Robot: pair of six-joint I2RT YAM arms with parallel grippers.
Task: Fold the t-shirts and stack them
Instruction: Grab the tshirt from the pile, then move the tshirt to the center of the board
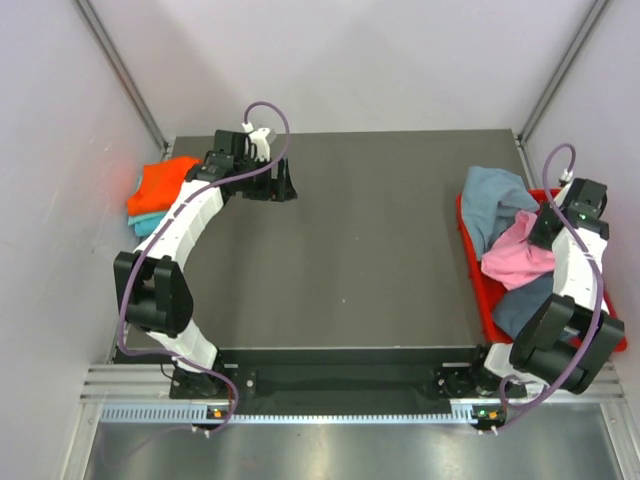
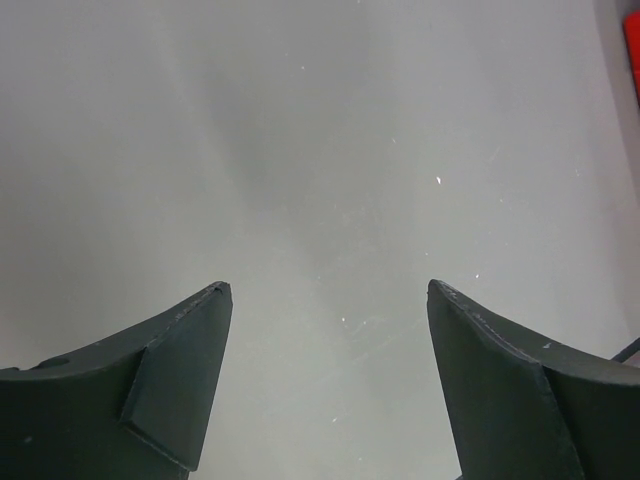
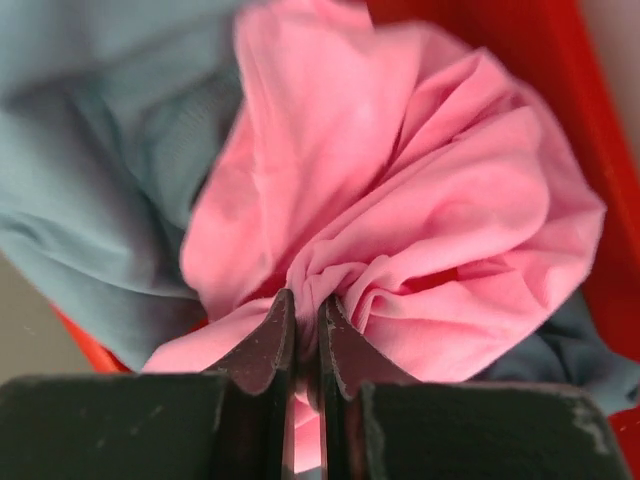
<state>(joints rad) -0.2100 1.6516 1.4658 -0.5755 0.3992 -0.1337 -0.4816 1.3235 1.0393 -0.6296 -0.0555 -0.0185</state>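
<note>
Two arms rise from the near edge of the table (image 1: pixel 380 260), and we work outward from them. On the near right sits the red bin (image 1: pixel 480 298) with the unfolded shirts. The dark slate tee (image 1: pixel 520 305) lies at its near end, and the pink tee (image 1: pixel 512 258) is heaped just beyond it. The right gripper (image 3: pixel 305 312) has its jaws pinched together on a gathered fold of that pink tee, and the cloth bunches out ahead of the fingertips. Farther on, the grey-blue tee (image 1: pixel 495 200) drapes over the bin's far end, touching the pink one. Across the table at the far left, the left gripper (image 2: pixel 330 290) hangs well above bare tabletop, its jaws wide apart and holding nothing. Just left of it, the orange tee (image 1: pixel 165 180) rests on the teal tee (image 1: pixel 148 222) at the table's edge, and we take this to be the finished stack. We judge the step in hand to be pulling the next shirt, the pink one, out of the bin. The next move calls for a lift high enough to free the whole garment without dragging the grey-blue tee along. The pink tee then needs carrying to the middle of the table, where the left gripper can take a second edge and help spread it flat for folding.
</note>
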